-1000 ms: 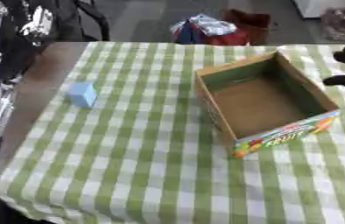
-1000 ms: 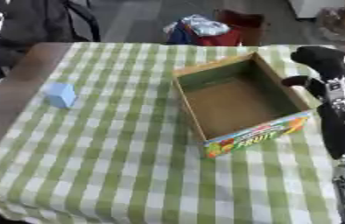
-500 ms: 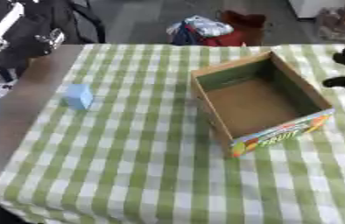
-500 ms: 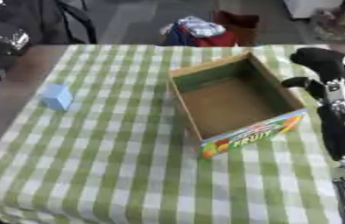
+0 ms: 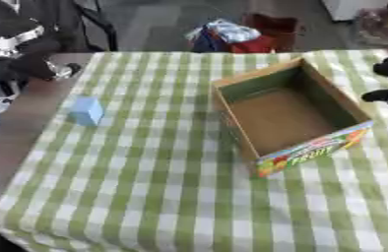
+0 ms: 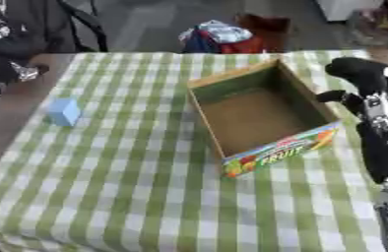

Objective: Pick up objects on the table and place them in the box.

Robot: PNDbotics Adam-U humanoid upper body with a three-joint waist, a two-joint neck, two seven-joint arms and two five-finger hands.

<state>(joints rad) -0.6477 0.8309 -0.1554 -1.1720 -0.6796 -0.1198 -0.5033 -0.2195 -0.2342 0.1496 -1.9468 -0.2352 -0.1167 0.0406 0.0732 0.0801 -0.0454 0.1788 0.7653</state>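
Note:
A light blue block [image 5: 85,110] stands on the green checked tablecloth at the left. The open cardboard fruit box [image 5: 235,119] sits right of centre, and I see nothing inside it. My right hand [image 6: 358,74] hangs just beyond the box's right wall, fingers relaxed, thumb pointing at the box, holding nothing. My left hand [image 5: 27,65] is at the far left, beyond the table's back left corner and well above the block in the picture. Its fingers are not clear.
The table [image 5: 154,197] is covered by the checked cloth, with bare brown wood [image 5: 8,142] along its left side. Behind the far edge lie a red and blue bundle [image 5: 232,37] and a dark chair [image 5: 94,19].
My left arm has come down from the upper left toward the table's left edge. Block, box and right hand have stayed put.

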